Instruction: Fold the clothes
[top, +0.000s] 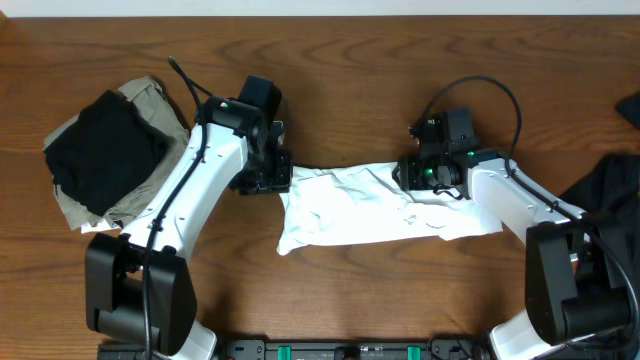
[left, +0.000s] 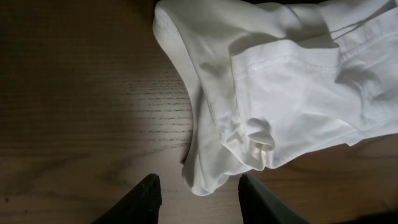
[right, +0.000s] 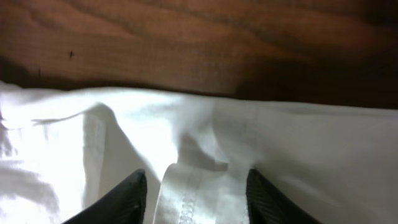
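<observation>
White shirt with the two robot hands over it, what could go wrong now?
The left gripper is open above only the tip of the white shirt, so it might close on too little cloth and slip off. The right gripper is open over a doubled-up part of it, so it could pinch extra layers and drag a crease in. The shirt lies wrinkled, so the fold may come out crooked.

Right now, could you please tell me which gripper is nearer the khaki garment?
Left. The left gripper is at the shirt's left end, a short way right of the khaki garment; the right gripper is over the shirt's far edge, much farther right.
</observation>
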